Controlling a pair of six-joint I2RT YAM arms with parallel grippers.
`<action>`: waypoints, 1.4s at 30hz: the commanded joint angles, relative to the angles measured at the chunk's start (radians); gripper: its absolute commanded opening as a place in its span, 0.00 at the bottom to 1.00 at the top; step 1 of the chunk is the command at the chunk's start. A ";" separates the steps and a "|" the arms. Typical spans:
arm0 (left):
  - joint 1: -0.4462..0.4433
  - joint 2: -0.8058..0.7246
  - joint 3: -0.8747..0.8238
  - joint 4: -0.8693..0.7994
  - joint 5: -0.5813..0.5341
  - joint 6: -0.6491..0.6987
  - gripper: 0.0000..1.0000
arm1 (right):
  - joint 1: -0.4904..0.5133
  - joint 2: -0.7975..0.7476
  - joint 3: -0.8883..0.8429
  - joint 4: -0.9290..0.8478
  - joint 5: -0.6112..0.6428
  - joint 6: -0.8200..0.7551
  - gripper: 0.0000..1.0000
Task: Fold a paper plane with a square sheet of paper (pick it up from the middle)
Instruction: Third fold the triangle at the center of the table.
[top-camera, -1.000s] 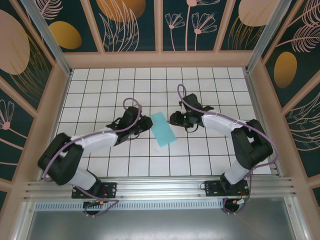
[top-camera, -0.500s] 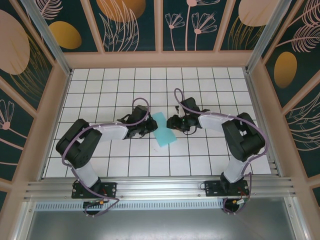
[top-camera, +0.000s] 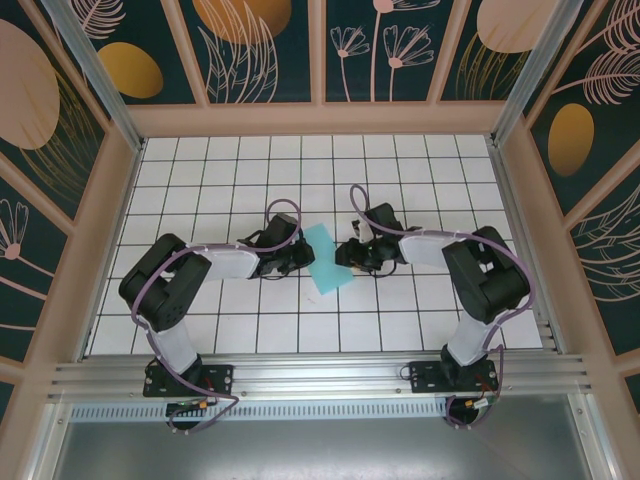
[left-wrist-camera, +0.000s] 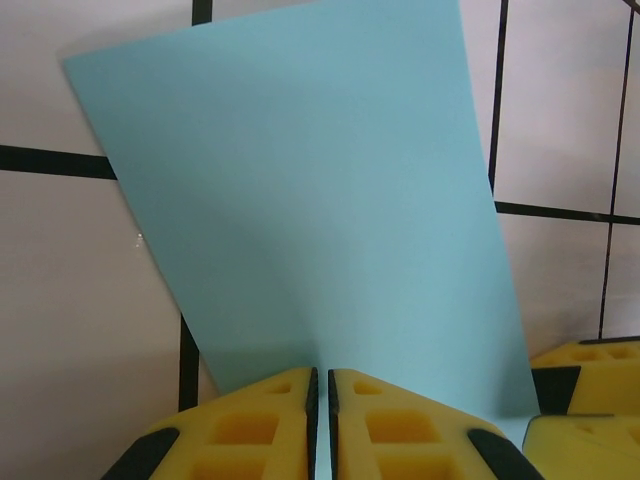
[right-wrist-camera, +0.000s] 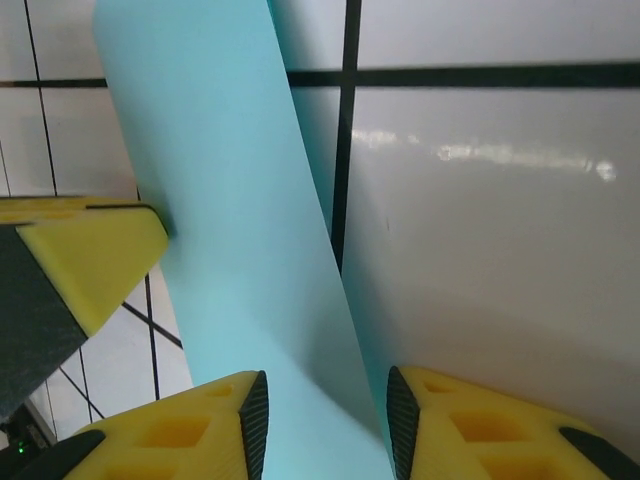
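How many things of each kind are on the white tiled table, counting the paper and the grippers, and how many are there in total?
Thin turquoise-blue paper sheet: 1
Yellow-padded two-finger grippers: 2, namely the left gripper and the right gripper
Total: 3

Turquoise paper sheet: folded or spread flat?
Folded. The turquoise paper sheet is a narrow rectangle, not a square, in the top view. The right wrist view shows a second layer behind the front one.

Sheet of paper (top-camera: 326, 258) plain turquoise-blue; counter (top-camera: 200, 170) white, black grid lines; walls (top-camera: 270, 50) dark teal, orange-pink plant motifs.
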 joint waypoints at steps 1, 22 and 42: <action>0.007 0.029 0.033 -0.007 0.018 0.041 0.13 | 0.000 -0.059 -0.041 0.034 -0.053 0.000 0.39; 0.007 0.041 0.056 -0.045 0.035 0.205 0.14 | -0.066 0.094 0.090 0.034 -0.186 -0.076 0.30; -0.051 -0.362 -0.153 0.075 -0.079 0.254 0.31 | -0.065 -0.001 -0.003 0.095 -0.153 0.088 0.00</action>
